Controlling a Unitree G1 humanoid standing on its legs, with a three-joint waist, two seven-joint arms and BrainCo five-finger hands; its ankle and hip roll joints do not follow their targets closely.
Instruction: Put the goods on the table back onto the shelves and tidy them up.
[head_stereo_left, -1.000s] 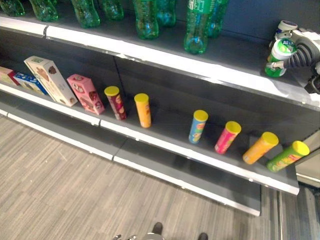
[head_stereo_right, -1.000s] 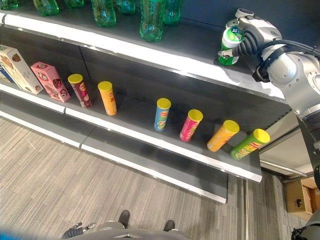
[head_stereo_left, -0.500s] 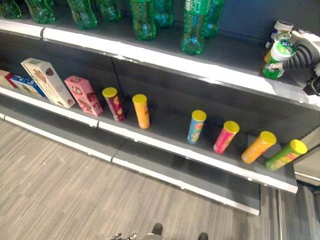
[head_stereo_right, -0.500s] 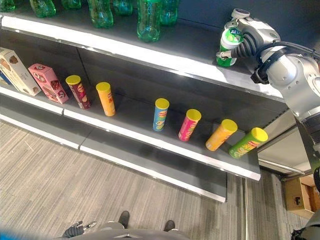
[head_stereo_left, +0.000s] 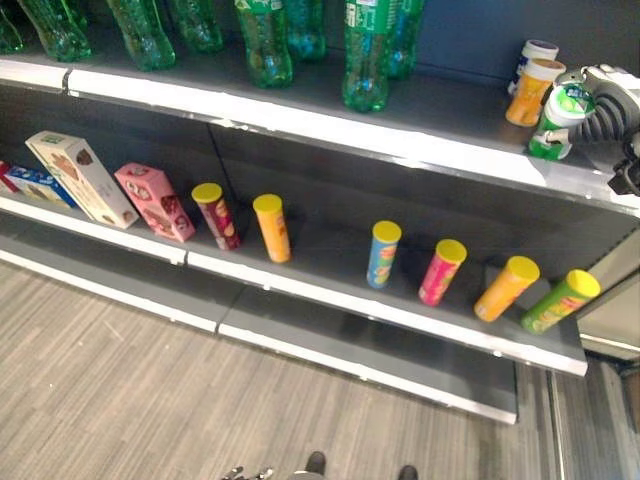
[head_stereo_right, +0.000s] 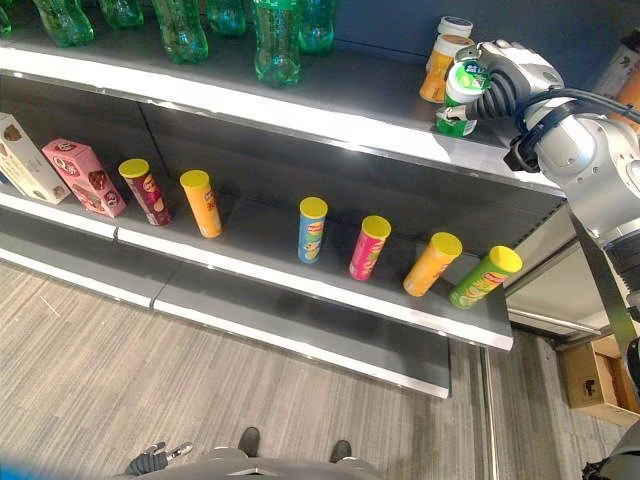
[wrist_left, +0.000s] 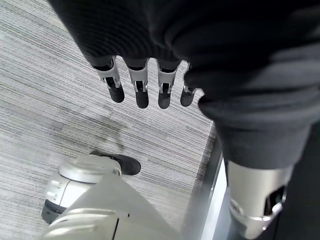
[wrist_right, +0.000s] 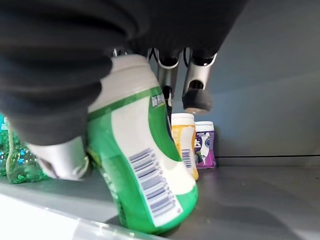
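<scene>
The green-and-white bottle (head_stereo_right: 462, 92) sits tilted at the front edge of the upper shelf (head_stereo_right: 300, 105), near its right end, with the right hand (head_stereo_right: 505, 72) curled round it. Just behind stand an orange bottle (head_stereo_left: 533, 91) and a purple one (wrist_right: 204, 144). Let go while it leans, it could tip off the edge. The left hand (wrist_left: 145, 80) hangs over the floor, fingers relaxed

jar (head_stereo_right: 459, 95) on upper shelf (head_stereo_right: 300, 100), cans (head_stereo_right: 312, 228) below

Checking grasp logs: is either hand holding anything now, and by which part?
Right hand grips the green-and-white bottle around its upper body, base on the top shelf. Left hand holds nothing.
</scene>
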